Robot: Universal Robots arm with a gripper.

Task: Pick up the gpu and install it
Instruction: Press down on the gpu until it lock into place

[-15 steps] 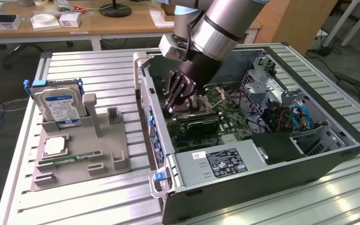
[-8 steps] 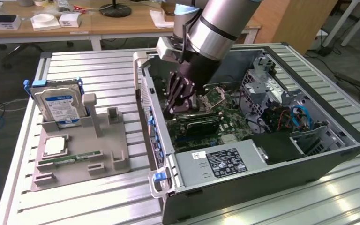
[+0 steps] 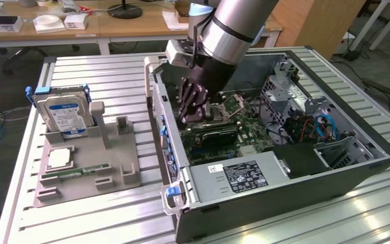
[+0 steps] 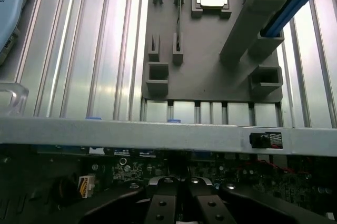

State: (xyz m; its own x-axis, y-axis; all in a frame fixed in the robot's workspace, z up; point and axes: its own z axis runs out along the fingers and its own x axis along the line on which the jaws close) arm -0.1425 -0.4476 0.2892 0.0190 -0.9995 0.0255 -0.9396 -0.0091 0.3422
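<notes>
Reaching steeply down into the open computer case (image 3: 283, 173): one arm (image 3: 232, 25), wrist tilted, gripper (image 3: 189, 115) clenched shut low over the motherboard (image 3: 239, 109). Just beside and below the fingertips in the exterior view, one gpu (image 3: 215, 136), a dark flat card down among the board's slots (contact with the fingers impossible to judge). Well apart from the gripper, beyond the case's side wall, one grey fixture tray (image 3: 117, 180) carrying one silver hard drive (image 3: 63, 113) with a blue label upright in its stand, one square processor chip (image 3: 61, 157) lying flat, and one slim green RAM stick (image 3: 76, 173) lying beside it. From the wrist view, seen past two dark fingers (image 4: 163, 203) pressed together: the case wall (image 4: 158, 129) as a pale bar, circuit parts in shadow on the gripper's side of it, the same tray with the chip beyond. Hard drive's label and RAM stick readable from the exterior view, tray's bare slots plainer from the wrist.
</notes>
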